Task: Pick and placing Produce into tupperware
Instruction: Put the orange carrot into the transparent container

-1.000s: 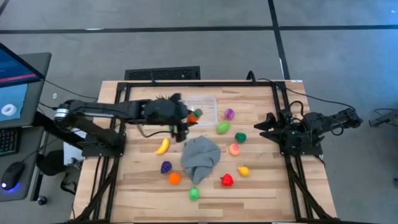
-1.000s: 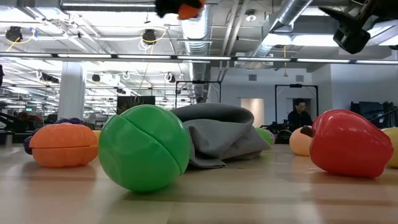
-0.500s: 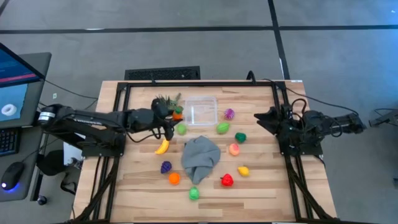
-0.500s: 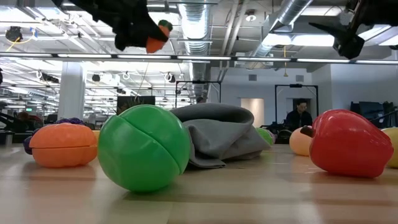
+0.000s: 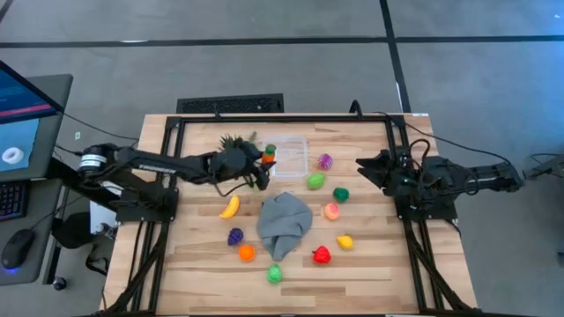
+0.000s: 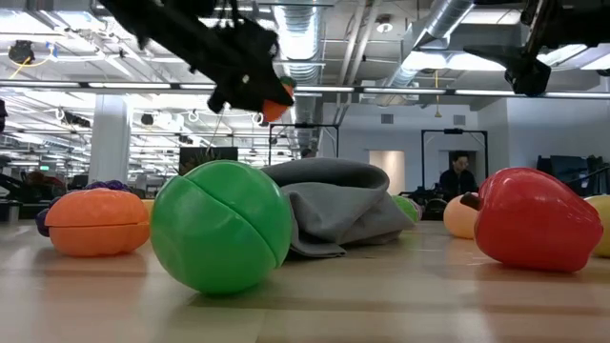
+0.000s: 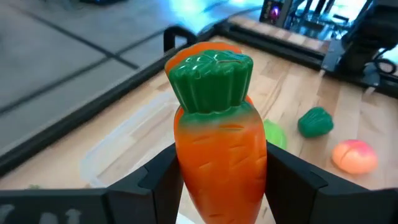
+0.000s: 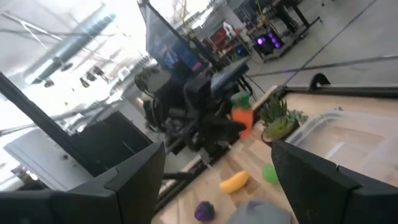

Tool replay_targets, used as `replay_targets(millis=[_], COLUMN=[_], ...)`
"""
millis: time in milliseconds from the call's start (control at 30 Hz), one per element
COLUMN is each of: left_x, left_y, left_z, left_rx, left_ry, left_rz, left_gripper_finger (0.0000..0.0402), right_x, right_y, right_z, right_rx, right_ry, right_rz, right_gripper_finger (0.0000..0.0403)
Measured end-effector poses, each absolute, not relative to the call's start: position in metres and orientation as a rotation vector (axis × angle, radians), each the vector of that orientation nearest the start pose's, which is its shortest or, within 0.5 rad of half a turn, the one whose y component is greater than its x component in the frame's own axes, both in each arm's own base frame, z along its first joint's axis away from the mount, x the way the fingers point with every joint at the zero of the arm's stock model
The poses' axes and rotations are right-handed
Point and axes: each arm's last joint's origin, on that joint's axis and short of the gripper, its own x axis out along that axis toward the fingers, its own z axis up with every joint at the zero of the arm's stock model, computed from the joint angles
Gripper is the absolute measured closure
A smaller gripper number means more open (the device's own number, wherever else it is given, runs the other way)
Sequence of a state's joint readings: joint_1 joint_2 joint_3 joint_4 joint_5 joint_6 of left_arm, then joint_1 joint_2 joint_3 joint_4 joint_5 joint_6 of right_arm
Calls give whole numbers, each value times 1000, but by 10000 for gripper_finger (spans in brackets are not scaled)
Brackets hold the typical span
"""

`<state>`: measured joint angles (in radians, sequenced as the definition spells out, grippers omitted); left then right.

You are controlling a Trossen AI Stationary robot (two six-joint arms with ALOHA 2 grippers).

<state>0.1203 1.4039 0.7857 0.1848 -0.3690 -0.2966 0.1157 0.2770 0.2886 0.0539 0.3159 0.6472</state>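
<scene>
Left gripper point(image 5: 264, 161) has the carrot point(image 7: 217, 149) pinched between its two fingers point(image 7: 158, 177), one on each side, green top pointing up, long axis roughly upright, across the fingers. It's held up off the table point(image 5: 370, 260), right at the near-left edge of the tupperware point(image 5: 286, 154), just beside the spiky potted plant point(image 5: 233, 143). Key relation: the tupperware opening sits just beyond the carrot tip, on the side away from the left arm, so my read is a short push further over the rim, then release; the container looks bare inside from overhead. Left arm is clearly the nearer one. Right gripper point(image 5: 363, 167) hangs above the table, well apart from the tupperware on its opposite side, fingers spread and holding nothing. Rest of the produce sits on the table near the tupperware: purple-striped piece point(image 5: 325, 161), light green piece point(image 5: 315, 181), dark green piece point(image 5: 340, 195), banana point(image 5: 230, 207), others scattered around the grey cloth point(image 5: 284, 223). Risk: carrot clipping the rim.
</scene>
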Motion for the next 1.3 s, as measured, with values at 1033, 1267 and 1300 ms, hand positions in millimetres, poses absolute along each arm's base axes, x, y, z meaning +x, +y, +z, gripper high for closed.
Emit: replay_targets(millis=[1033, 1267, 1300], left_x=[386, 379, 377], left_y=[148, 160, 161], left_z=[190, 184, 183], left_rx=[-429, -405, -408], left_ry=[811, 879, 890], left_rz=[503, 548, 552], left_gripper_finger=[221, 221, 221], right_x=[113, 113, 113], right_y=[4, 4, 4], right_z=[241, 241, 241], right_rx=[649, 649, 649], right_ry=[-82, -82, -82], right_rz=[-181, -181, -181], right_gripper_finger=[85, 85, 85])
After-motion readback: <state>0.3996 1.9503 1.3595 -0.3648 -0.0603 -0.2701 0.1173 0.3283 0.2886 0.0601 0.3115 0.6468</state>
